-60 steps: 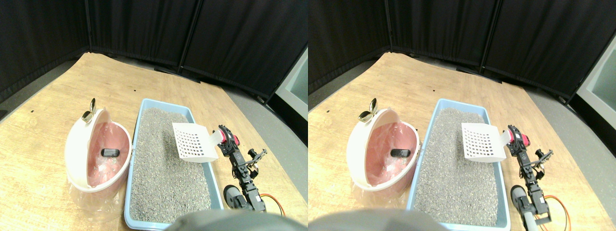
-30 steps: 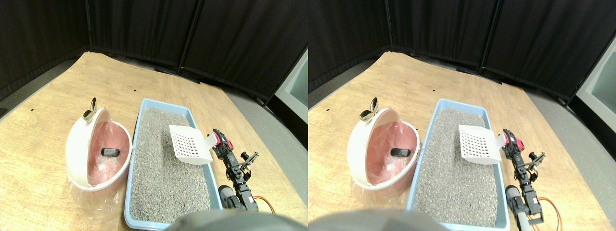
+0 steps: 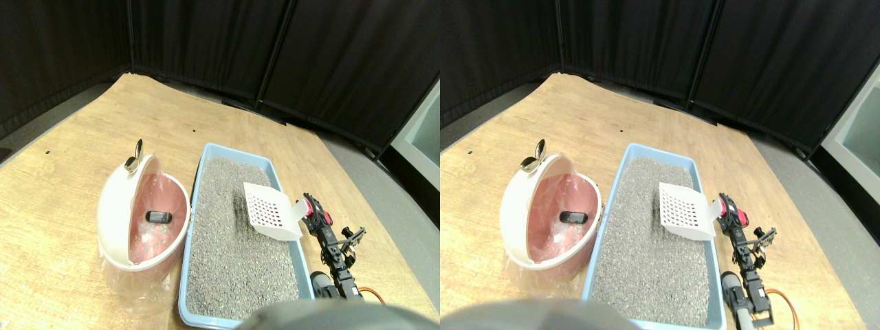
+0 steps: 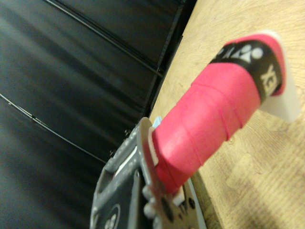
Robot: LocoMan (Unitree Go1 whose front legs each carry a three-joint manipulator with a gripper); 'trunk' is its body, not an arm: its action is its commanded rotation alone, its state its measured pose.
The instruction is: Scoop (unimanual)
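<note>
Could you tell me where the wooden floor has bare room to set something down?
The wooden floor is bare behind the bin and litter tray, and left of the bin. It is crowded between tray and right gripper, which holds the scoop.

Grainy grey litter [image 3: 234, 240], perforated white plastic scoop [image 3: 269, 212], pink wrapped handle [image 4: 214, 114], matt wooden floor [image 3: 69, 179].

Stereo pair looks forward and down from above the table [image 3: 82, 124]; wrist camera sits close behind the pink handle [image 4: 209, 119], sharing table and curtains [image 3: 206, 41].
</note>
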